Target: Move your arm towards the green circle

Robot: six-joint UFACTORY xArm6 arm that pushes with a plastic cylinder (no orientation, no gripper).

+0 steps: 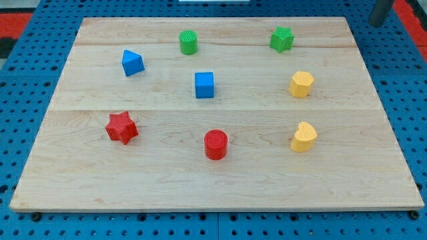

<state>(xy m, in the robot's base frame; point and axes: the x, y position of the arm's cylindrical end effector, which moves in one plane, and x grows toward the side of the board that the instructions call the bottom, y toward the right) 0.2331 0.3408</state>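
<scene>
The green circle (189, 43) is a short green cylinder standing near the top of the wooden board (213, 180), left of centre. My tip (377, 24) shows as a dark rod end at the view's top right corner, just beyond the board's top right corner. It is far to the right of the green circle and touches no block. The nearest block to it is the green star (282, 39).
Other blocks on the board: a blue wedge-like block (133, 63), a blue cube (205, 85), a red star (121, 127), a red cylinder (215, 145), a yellow hexagon-like block (301, 84) and a yellow heart-like block (303, 137). A blue pegboard surrounds the board.
</scene>
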